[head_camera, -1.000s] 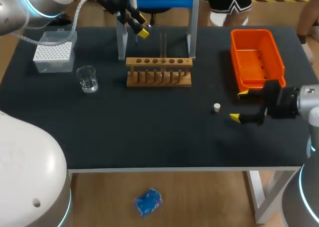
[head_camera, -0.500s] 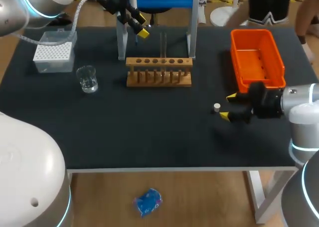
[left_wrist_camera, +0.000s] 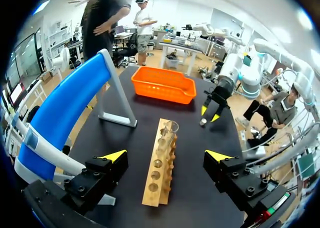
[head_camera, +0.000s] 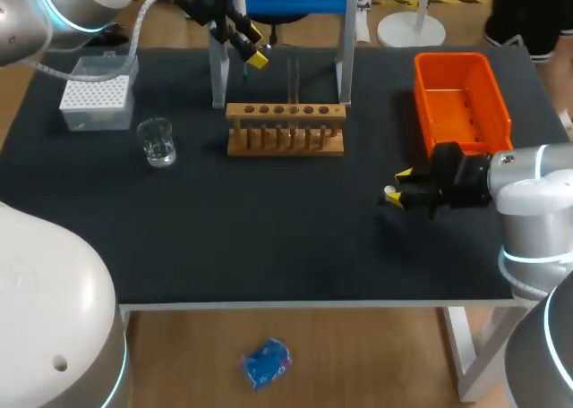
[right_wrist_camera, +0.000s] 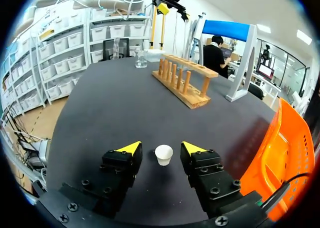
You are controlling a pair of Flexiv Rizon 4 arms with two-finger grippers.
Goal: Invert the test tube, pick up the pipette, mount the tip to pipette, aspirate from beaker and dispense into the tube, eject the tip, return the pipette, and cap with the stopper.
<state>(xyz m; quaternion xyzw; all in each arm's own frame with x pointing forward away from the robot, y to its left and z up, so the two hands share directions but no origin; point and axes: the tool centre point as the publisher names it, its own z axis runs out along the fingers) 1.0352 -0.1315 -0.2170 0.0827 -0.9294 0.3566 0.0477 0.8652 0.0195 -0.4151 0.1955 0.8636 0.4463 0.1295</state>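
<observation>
Dark matte table [head_camera: 269, 238] filling the head view. Right of centre: right end effector [head_camera: 398, 190] low over the surface, fingers apart, small white stopper [head_camera: 389, 192] upright between them, touching neither. Just above it in the frame, orange bin [head_camera: 462, 104] along the right edge. Upper middle: wooden rack [head_camera: 285, 129] with one test tube [head_camera: 293, 79] upright in it; left end effector [head_camera: 252, 46] raised near its left part, fingers wide apart. Upper left: beaker [head_camera: 157, 142] and tip box [head_camera: 95, 93], near each other.
</observation>
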